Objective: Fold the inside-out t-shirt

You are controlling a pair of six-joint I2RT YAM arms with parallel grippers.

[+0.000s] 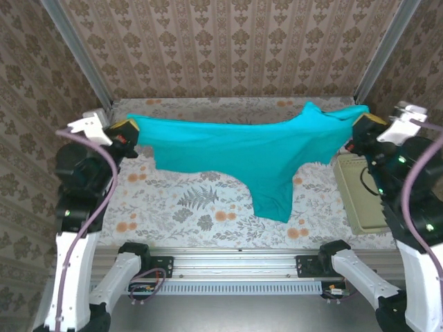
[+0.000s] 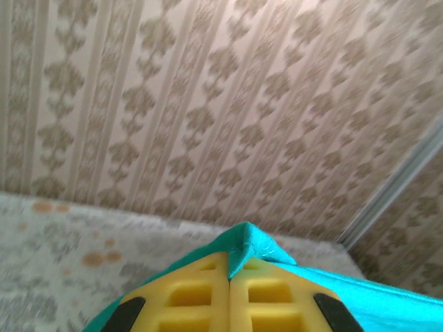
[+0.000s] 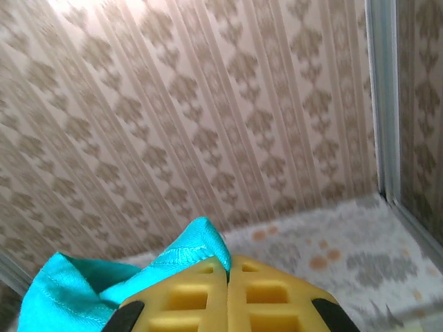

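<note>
Tabletop [image 1: 201, 207] with floral cover, over which a teal t-shirt [image 1: 235, 149] hangs stretched between both arms, its lower part drooping toward the surface. Cloth is judged light, soft and limp; it sags wherever unsupported, so holds belong at opposite edges or corners. Pale basket [image 1: 360, 204] stands at right, beside the shirt; no contents discernible in its exposed part. Left fingers [image 2: 190, 297] and right fingers [image 3: 266, 301] are each pressed together, pinching a cloth edge.
</note>
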